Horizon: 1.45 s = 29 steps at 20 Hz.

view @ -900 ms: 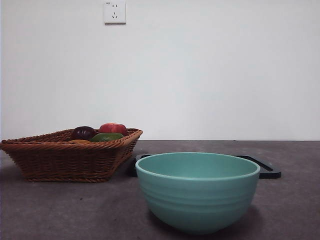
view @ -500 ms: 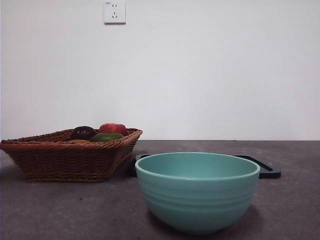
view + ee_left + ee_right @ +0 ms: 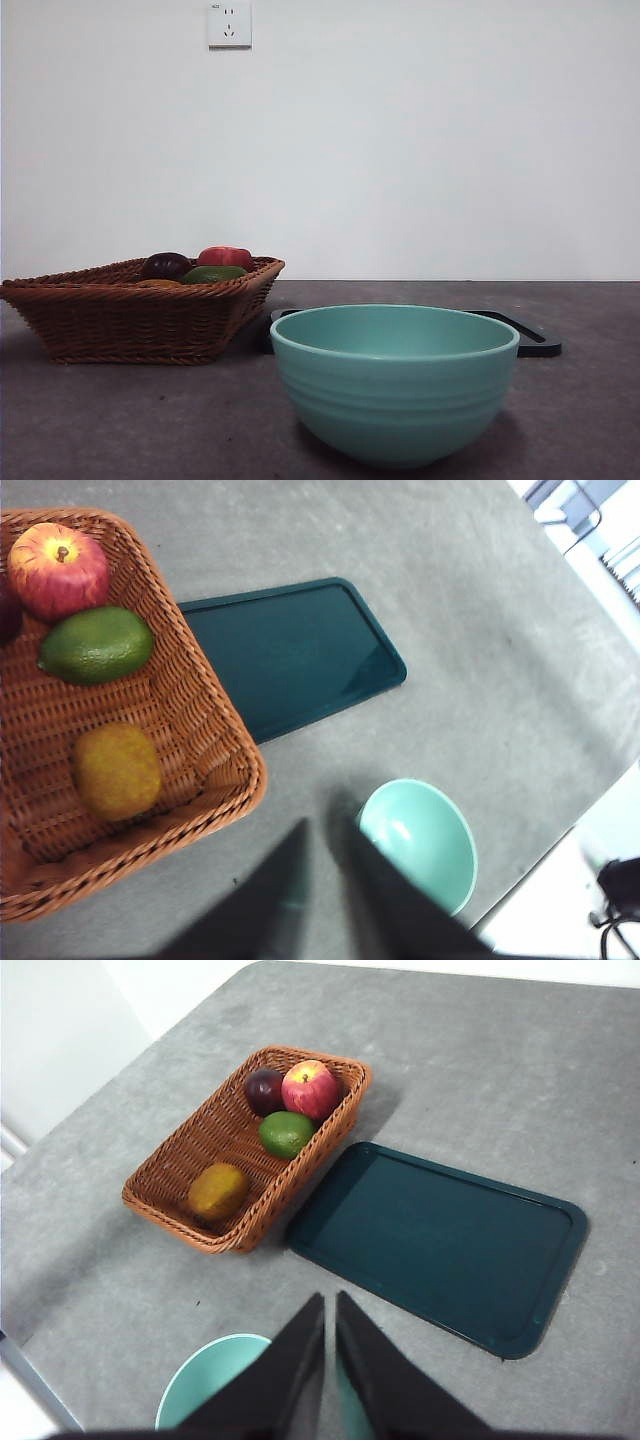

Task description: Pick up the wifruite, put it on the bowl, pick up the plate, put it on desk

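Note:
The wifruite (image 3: 118,770), a brown-orange oval fruit, lies in a brown wicker basket (image 3: 215,725). It also shows in the right wrist view (image 3: 218,1190) and just peeks over the basket rim in the front view (image 3: 158,284). The teal-green bowl (image 3: 395,385) stands empty on the desk (image 3: 150,420), near the front; it also shows in both wrist views (image 3: 420,840) (image 3: 205,1380). My left gripper (image 3: 322,830) and right gripper (image 3: 329,1302) hang high above the desk, both shut and empty, apart from everything. Neither shows in the front view.
The basket (image 3: 130,310) also holds a red apple (image 3: 310,1088), a green fruit (image 3: 286,1132) and a dark purple fruit (image 3: 264,1088). A flat dark teal tray (image 3: 440,1245) lies beside the basket, behind the bowl. The desk's edge (image 3: 540,870) runs close to the bowl.

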Tool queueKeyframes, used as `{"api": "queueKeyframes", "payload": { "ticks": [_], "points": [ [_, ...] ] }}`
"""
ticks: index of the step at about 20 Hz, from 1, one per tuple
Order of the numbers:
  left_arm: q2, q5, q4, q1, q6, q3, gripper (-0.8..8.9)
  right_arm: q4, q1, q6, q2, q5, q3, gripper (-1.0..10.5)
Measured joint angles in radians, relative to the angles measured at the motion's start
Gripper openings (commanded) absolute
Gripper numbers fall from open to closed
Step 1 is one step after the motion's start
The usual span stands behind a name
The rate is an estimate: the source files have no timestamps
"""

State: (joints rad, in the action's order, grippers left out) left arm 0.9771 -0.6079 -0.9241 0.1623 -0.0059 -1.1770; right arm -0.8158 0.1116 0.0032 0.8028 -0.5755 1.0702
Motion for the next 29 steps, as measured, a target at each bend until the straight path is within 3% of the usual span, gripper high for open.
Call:
{"api": "queueKeyframes", "payload": {
  "ticks": [2, 3, 5, 14, 23, 29],
  "points": [
    [0.0, 0.0, -0.001, 0.0, 0.022, 0.0, 4.87, -0.001, 0.0, -0.001, 0.0, 0.0, 0.0, 3.0],
    [0.0, 0.0, -0.001, 0.0, 0.027, 0.0, 5.66, -0.003, 0.0, -0.001, 0.0, 0.001, 0.0, 4.7],
    [0.0, 0.0, -0.001, 0.0, 0.037, 0.0, 5.75, -0.004, 0.0, 0.0, 0.0, 0.001, 0.0, 6.0],
    [0.018, 0.024, -0.007, 0.003, 0.018, 0.0, 5.61, -0.063, 0.0, 0.0, -0.006, 0.001, 0.0, 6.0],
    [0.263, 0.373, -0.081, 0.145, -0.015, -0.151, 5.6, -0.127, 0.0, 0.005, -0.119, 0.002, 0.0, 6.0],
    [0.509, 0.502, -0.117, 0.22, -0.064, -0.265, 5.59, -0.141, 0.0, 0.042, -0.182, 0.001, 0.0, 6.0]
  ]
}}
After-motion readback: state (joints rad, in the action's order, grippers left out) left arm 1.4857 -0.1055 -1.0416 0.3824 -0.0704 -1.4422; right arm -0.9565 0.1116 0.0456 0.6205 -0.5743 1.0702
